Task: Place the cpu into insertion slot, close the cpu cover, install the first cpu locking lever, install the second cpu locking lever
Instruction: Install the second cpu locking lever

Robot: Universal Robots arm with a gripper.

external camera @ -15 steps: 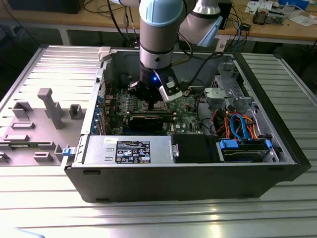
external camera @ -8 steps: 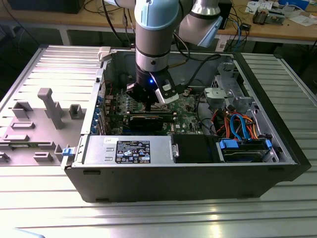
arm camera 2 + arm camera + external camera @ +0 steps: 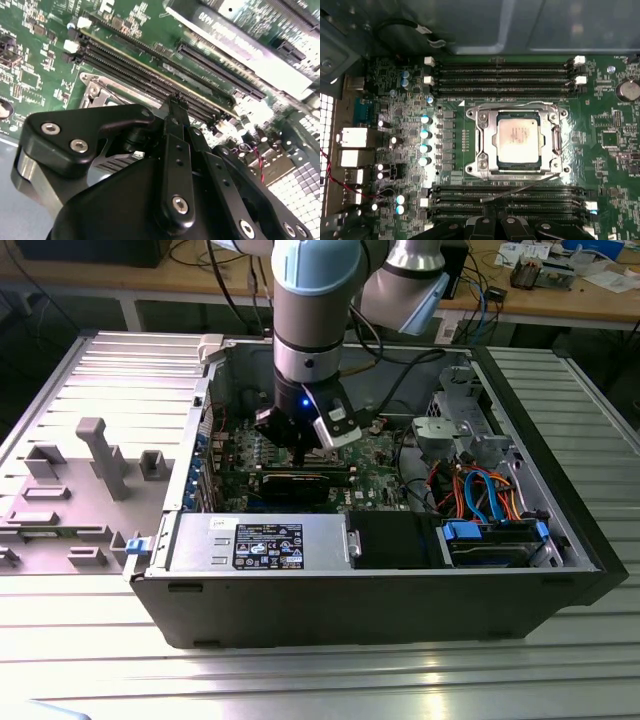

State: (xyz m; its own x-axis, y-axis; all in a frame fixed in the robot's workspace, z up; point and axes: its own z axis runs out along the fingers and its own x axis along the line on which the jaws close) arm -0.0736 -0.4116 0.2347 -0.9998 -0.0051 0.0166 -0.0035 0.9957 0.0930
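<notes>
- Exterior view: we've got the arm reaching down into the open PC case (image 3: 560, 540), gripper (image 3: 300, 443) low over the green motherboard (image 3: 385, 455), just behind the graphics card (image 3: 295, 483). There's a label on the power supply (image 3: 268, 545), too small for us to read.
- Second wrist view: the fingers (image 3: 176, 125) look pinched together right over the memory slots (image 3: 150, 75), holding nothing as far as we can tell. Board print isn't readable.
- First wrist view: the cpu (image 3: 518, 141) already sits in the insertion slot (image 3: 490, 165), with the cpu cover (image 3: 485, 137) down around it. One locking lever (image 3: 520, 187) sticks out loose toward the gripper, probably why it's parked there.
</notes>
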